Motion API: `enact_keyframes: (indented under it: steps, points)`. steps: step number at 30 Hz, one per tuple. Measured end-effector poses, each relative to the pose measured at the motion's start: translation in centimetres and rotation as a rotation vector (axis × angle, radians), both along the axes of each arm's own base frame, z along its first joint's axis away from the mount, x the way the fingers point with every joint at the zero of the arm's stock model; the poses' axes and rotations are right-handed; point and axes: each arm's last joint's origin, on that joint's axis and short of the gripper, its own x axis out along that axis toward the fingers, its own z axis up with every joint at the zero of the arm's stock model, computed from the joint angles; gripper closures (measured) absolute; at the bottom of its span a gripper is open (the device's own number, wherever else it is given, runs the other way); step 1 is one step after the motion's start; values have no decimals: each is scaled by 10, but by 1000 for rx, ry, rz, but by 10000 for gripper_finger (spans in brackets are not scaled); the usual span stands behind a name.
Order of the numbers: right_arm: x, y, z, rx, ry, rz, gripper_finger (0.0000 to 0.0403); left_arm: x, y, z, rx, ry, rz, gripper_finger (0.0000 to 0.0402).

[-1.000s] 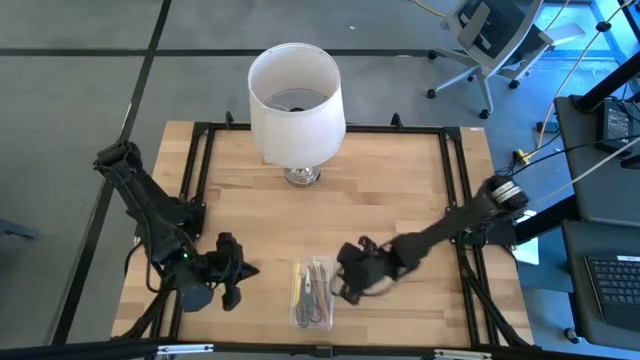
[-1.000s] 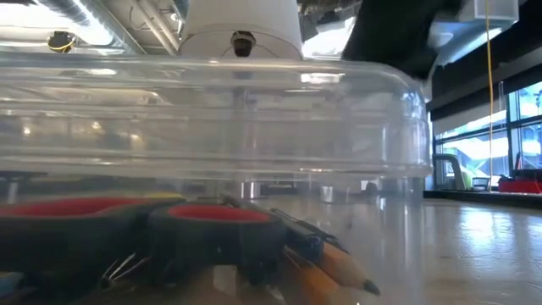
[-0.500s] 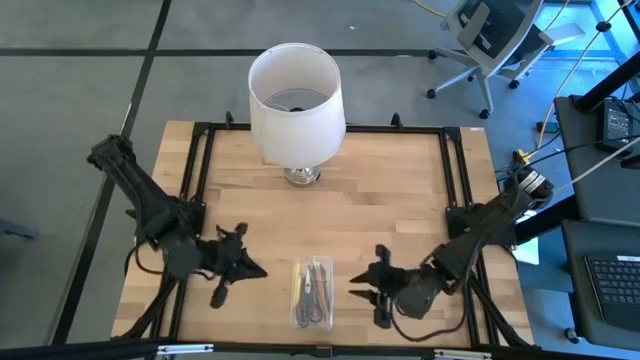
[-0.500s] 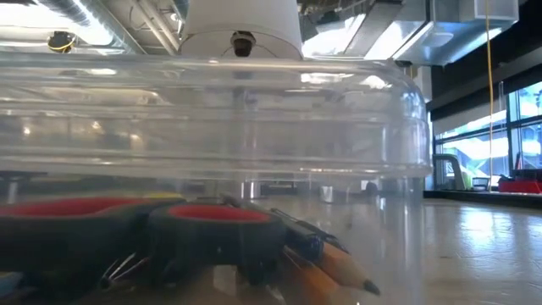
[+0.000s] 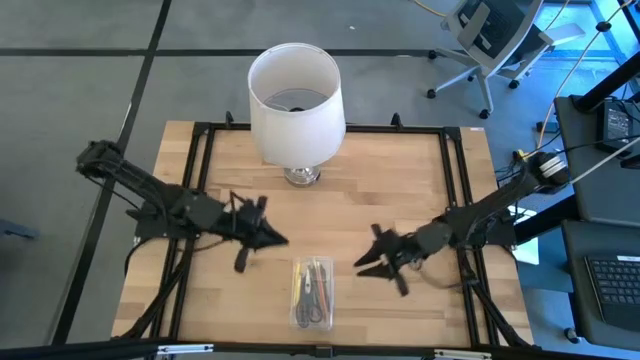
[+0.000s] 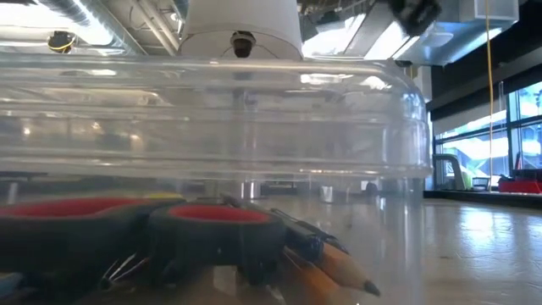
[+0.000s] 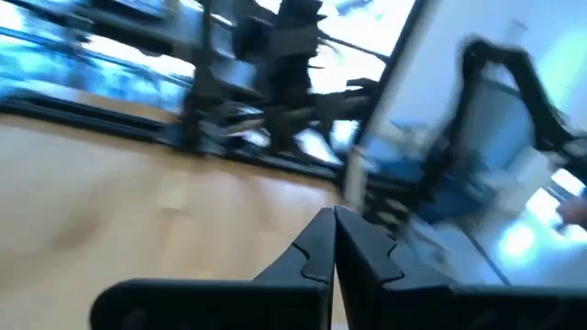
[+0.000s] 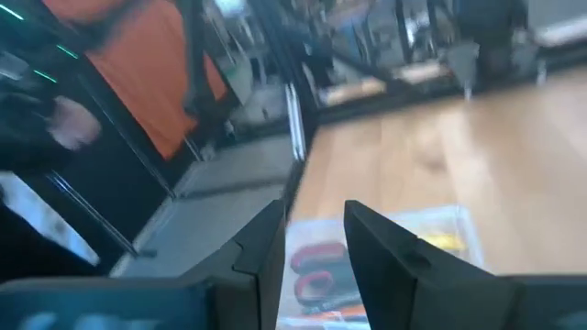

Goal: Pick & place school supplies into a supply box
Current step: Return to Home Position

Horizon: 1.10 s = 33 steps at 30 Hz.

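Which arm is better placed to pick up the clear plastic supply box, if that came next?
Probably right: the right end effector, open, hangs beside the clear plastic supply box, which its wrist view shows. The left end effector is shut and points past it.

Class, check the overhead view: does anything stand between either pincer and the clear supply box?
Nothing visible does. Only bare table lies between the left pincer and the box, and between the right pincer and the box. The lamp stands farther back, off both lines.
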Motion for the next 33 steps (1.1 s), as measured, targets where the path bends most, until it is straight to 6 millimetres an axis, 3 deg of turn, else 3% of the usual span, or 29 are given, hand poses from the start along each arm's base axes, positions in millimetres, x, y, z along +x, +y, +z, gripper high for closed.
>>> enact_keyframes:
  steps: [6, 11, 19, 28, 33]
  points:
    - [-54, -28, -12, 16, -63, -130, 283, -42, 32, -11, 2, -92, 188, 398]
    - [-79, -45, -23, -10, -138, -198, 283, -66, 44, -36, -4, -162, 251, 398]
    - [-103, -71, -31, 23, -223, -269, 283, -96, 64, -77, 0, -193, 336, 398]
    - [-113, -90, -35, 19, -242, -361, 283, -130, 84, -99, -9, -281, 338, 398]
    - [-116, -96, -36, 9, -227, -397, 283, -129, 90, -113, -2, -189, 368, 398]
